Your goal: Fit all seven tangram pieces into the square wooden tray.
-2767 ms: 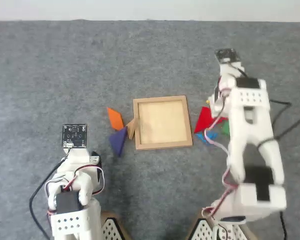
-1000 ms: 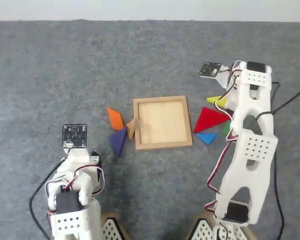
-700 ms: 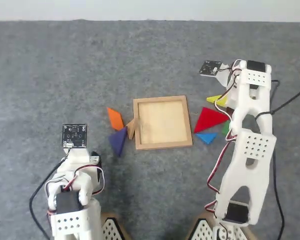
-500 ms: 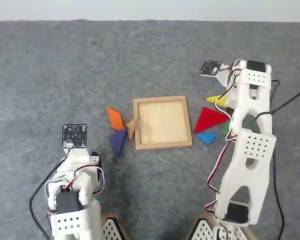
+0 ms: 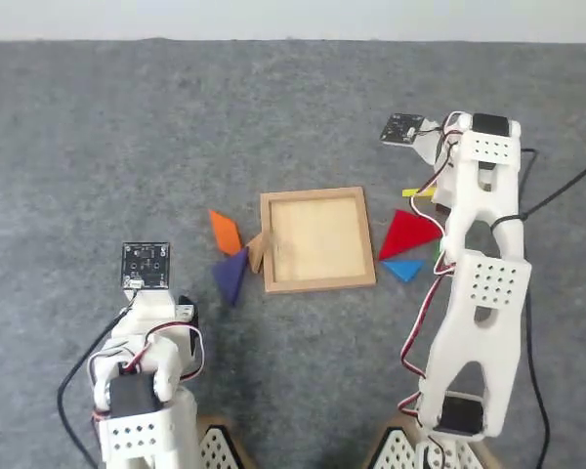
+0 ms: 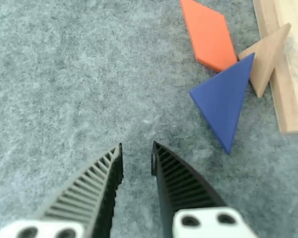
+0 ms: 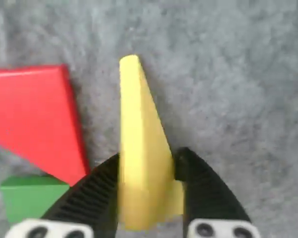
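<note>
The square wooden tray (image 5: 270, 244) lies mid-table with nothing in it. Left of it sit an orange parallelogram (image 5: 225, 231) (image 6: 208, 33), a blue triangle (image 5: 231, 275) (image 6: 225, 100) and a tan triangle (image 5: 256, 250) (image 6: 266, 57) leaning on the tray's rim. Right of the tray are a red triangle (image 5: 405, 233) (image 7: 32, 114), a small light-blue triangle (image 5: 402, 269) and a green piece (image 7: 25, 198). My right gripper (image 7: 148, 163) is closing on the yellow piece (image 5: 419, 192) (image 7: 141, 148), which stands on edge on the carpet. My left gripper (image 6: 136, 148) hangs slightly open over bare carpet, short of the blue triangle.
Grey carpet (image 5: 176, 127) covers the whole table. The right arm (image 5: 479, 283) stretches along the right side past the red triangle. The left arm (image 5: 142, 362) stays folded at the near left.
The right arm swung out over the pieces right of the tray, and is closing on the yellow piece and has tipped it up on edge. The left arm has not moved.
</note>
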Motion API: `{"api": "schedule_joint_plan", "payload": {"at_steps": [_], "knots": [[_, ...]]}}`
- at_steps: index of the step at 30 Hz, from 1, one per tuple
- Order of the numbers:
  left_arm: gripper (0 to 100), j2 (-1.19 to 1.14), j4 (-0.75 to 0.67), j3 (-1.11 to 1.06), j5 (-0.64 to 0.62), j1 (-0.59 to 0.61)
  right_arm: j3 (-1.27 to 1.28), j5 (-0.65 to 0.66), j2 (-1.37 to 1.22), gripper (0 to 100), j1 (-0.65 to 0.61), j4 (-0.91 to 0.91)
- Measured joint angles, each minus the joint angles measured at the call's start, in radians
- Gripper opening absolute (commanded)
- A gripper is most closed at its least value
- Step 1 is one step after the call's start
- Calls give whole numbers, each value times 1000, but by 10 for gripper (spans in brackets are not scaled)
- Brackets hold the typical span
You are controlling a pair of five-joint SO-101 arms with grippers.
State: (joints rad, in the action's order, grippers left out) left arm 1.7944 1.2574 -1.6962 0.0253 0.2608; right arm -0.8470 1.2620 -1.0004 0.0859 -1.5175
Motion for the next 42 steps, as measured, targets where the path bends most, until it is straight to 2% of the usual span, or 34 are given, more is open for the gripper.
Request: {"api": "schedule_joint_plan", "payload": {"at_steps": [3, 7, 10, 17, 21, 25, 34, 42], "knots": [[93, 0, 0, 0, 0, 0, -31, 0, -12, 1, 0, -46], [93, 0, 0, 0, 0, 0, -84, -48, -25, 7, -3, -149], [93, 0, 0, 0, 0, 0, -164, -201, -28, 7, -20, -229], [93, 0, 0, 0, 0, 0, -278, -629, -11, 7, -52, -233], [93, 0, 0, 0, 0, 0, -278, -769, 78, 6, -86, -233], [93, 0, 0, 0, 0, 0, -224, -881, 187, 6, -150, -235], [93, 0, 0, 0, 0, 0, 164, -1079, 394, 6, -394, -236], [93, 0, 0, 0, 0, 0, 198, -1283, 399, 6, -565, -169]]}}
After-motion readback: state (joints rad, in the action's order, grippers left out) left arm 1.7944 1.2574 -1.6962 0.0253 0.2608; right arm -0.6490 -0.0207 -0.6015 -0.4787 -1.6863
